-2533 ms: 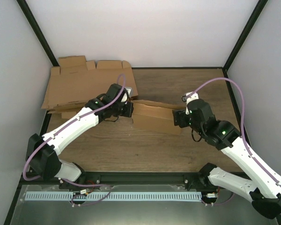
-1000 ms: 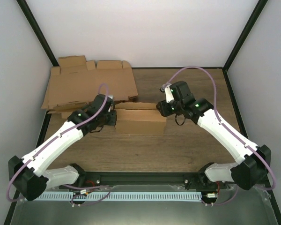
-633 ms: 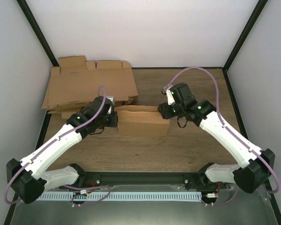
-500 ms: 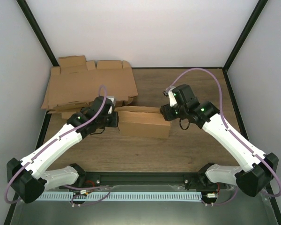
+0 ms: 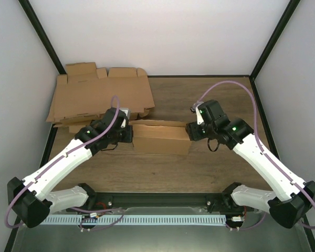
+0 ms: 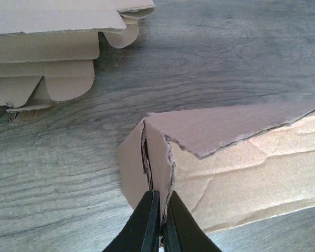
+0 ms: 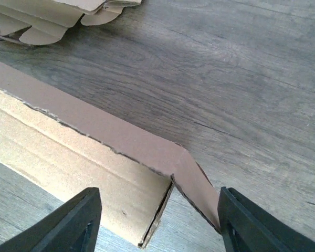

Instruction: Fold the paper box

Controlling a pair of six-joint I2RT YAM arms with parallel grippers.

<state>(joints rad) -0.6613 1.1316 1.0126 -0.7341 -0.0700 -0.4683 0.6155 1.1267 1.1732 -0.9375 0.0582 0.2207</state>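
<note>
The paper box [image 5: 160, 137] lies mid-table as a shallow brown cardboard trough with its long walls raised. My left gripper [image 5: 130, 134] is at its left end. In the left wrist view that gripper [image 6: 160, 198] is shut on the upright end flap of the box [image 6: 241, 157]. My right gripper [image 5: 191, 131] sits at the right end. In the right wrist view it [image 7: 158, 193] stands open, its fingers [image 7: 73, 220] wide on either side of the box's [image 7: 68, 142] right corner, where a flap angles outward. Nothing is gripped there.
A pile of flat brown cardboard blanks [image 5: 100, 97] lies at the back left, just behind the left gripper. It also shows in the left wrist view [image 6: 42, 52] and the right wrist view [image 7: 58, 16]. Bare wooden table [image 5: 215, 100] surrounds the box.
The right gripper has partly closed and moved down at the box's right end. The left gripper stays shut on the left end, and the box has moved left with it.
</note>
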